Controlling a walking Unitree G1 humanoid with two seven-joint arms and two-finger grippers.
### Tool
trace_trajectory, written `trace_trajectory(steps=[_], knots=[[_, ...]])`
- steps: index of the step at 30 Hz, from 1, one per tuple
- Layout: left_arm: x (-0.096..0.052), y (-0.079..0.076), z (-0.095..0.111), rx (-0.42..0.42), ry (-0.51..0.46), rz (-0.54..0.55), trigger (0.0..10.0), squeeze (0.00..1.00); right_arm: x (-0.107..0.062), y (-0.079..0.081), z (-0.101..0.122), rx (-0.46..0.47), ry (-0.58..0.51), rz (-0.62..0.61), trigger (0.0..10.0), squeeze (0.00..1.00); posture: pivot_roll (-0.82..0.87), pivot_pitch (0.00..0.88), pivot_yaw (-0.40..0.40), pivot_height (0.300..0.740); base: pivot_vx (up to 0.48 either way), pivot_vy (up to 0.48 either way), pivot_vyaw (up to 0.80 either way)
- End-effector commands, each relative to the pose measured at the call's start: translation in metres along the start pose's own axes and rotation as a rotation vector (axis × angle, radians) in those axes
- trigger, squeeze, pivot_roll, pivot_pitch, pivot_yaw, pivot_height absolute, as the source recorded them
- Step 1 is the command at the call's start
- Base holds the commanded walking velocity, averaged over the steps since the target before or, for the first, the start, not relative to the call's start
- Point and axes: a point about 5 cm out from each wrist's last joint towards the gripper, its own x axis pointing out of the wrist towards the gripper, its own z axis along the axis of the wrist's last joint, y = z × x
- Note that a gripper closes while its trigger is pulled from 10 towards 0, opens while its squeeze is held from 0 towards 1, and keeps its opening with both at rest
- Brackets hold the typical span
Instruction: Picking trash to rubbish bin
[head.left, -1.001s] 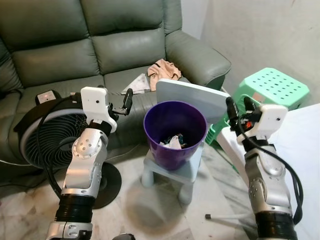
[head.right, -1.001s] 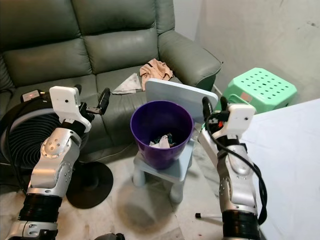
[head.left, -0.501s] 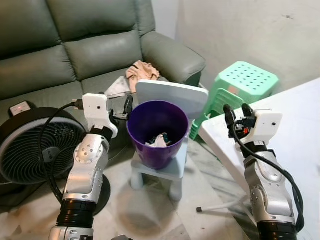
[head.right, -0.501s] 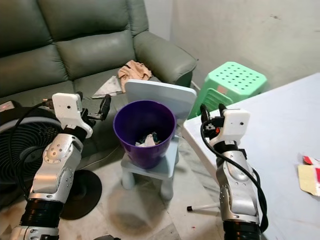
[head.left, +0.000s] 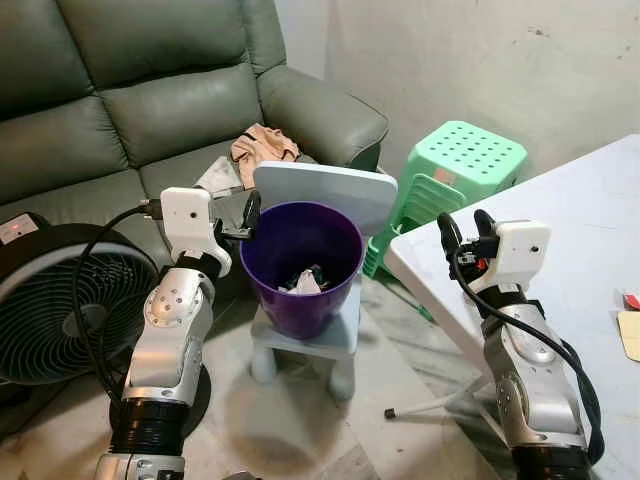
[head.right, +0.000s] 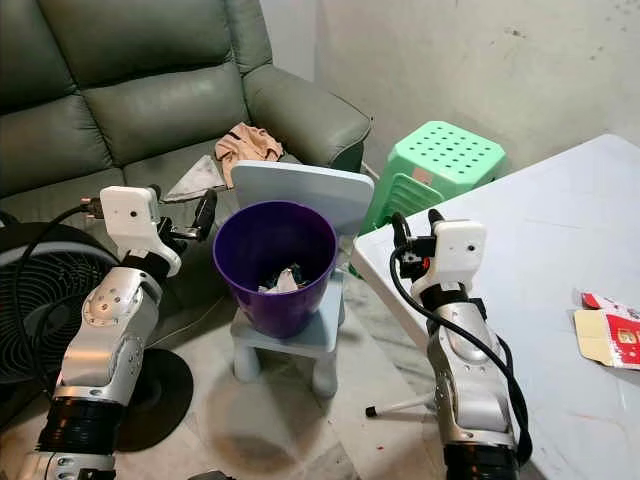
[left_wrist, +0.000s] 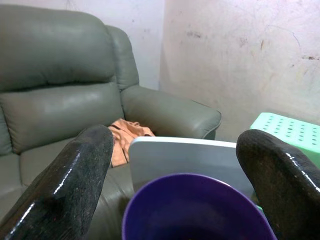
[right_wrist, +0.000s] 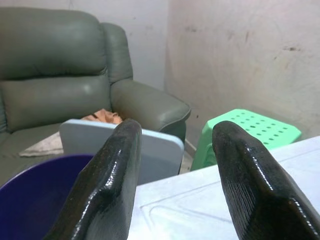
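A purple rubbish bin (head.left: 300, 262) stands on a small pale blue chair (head.left: 325, 190) and holds crumpled trash (head.left: 303, 283) at its bottom. My left gripper (left_wrist: 175, 145) is open and empty, held just left of the bin's rim. On the other side of the bin my right gripper (head.left: 464, 228) hovers over the near corner of a white table (head.right: 540, 250), also open with nothing between its fingers. A yellow and red carton (head.right: 608, 335) lies on the table at the far right, well away from the right gripper.
A grey sofa (head.left: 150, 110) runs along the back with a peach cloth (head.left: 262, 145) and a paper scrap (head.right: 195, 178) on its seat. A black floor fan (head.left: 50, 310) stands at the left. Stacked green stools (head.left: 455, 165) sit between chair and table.
The camera has swung to the right, so the sofa and fan slid left and the table with its carton came into view. Both grippers stay open and empty beside the bin.
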Motion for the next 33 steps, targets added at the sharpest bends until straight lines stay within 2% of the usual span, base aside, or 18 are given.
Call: trace_trajectory(steps=[1, 11, 27, 33], knots=[[-0.003, -0.001, -0.003, 0.001, 0.013, 0.004, 10.0, 0.00, 0.000, 0.000, 0.007, -0.011, -0.027, 0.001, 10.0, 0.00, -0.01, 0.060, -0.016, 0.740, 0.000, 0.000, 0.00], [-0.008, -0.014, -0.007, -0.017, 0.024, -0.035, 10.0, 0.00, -0.007, -0.003, 0.004, -0.005, -0.019, 0.002, 10.0, 0.00, -0.02, 0.063, -0.019, 0.740, 0.000, 0.000, 0.00], [-0.006, -0.007, -0.008, -0.020, 0.037, -0.003, 10.0, 0.00, -0.006, -0.009, 0.004, -0.010, 0.014, -0.023, 10.0, 0.00, -0.02, 0.061, -0.026, 0.740, 0.000, 0.000, 0.00], [-0.007, -0.006, -0.009, -0.020, 0.044, 0.004, 10.0, 0.00, -0.006, -0.011, 0.002, -0.017, 0.041, -0.035, 10.0, 0.00, -0.02, 0.065, -0.027, 0.740, 0.000, 0.000, -0.75]])
